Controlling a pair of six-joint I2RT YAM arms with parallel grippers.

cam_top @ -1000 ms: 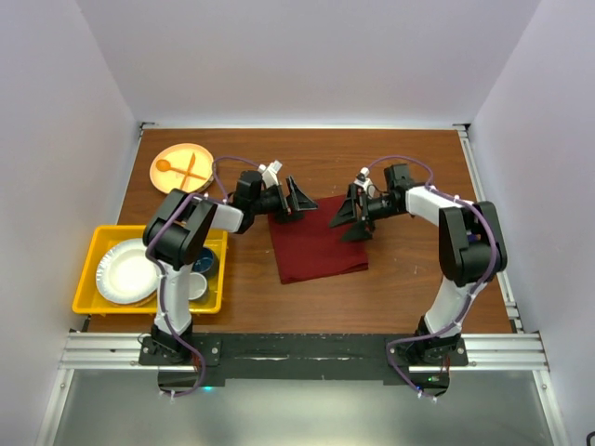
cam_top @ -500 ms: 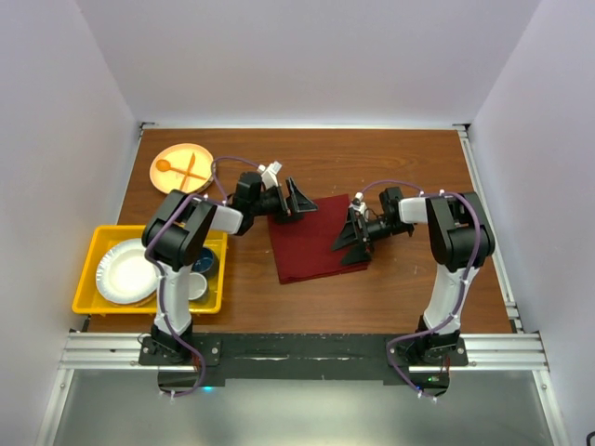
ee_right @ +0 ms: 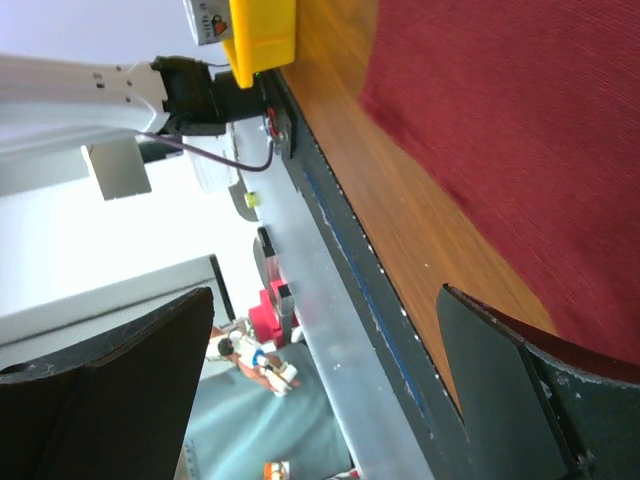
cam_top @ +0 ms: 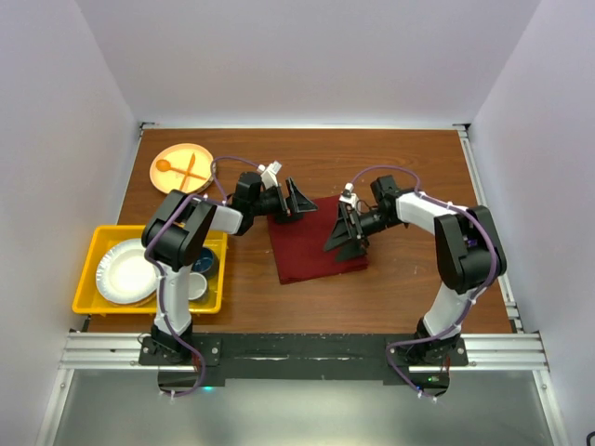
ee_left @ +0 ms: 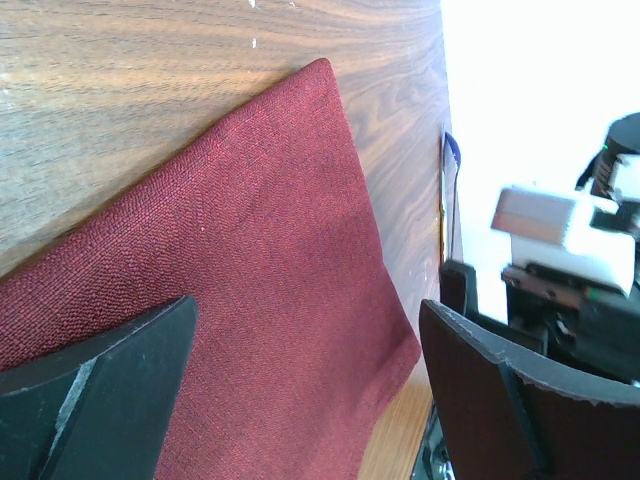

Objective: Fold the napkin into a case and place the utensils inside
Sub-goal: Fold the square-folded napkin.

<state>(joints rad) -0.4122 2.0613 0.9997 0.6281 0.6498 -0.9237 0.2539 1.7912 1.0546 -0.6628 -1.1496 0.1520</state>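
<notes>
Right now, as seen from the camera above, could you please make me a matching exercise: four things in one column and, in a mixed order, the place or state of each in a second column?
Column A
1. napkin
2. orange plate
3. yellow tray
4. left gripper

Column B
a. holds a white plate
b. jaws open, at the napkin's far left corner
c. dark red, lying flat in the middle
d. at the far left corner of the table

Pairs: 1-c, 2-d, 3-a, 4-b

Wooden table (cam_top: 390,153) boxed by pale, perhaps lilac walls (cam_top: 307,56).
</notes>
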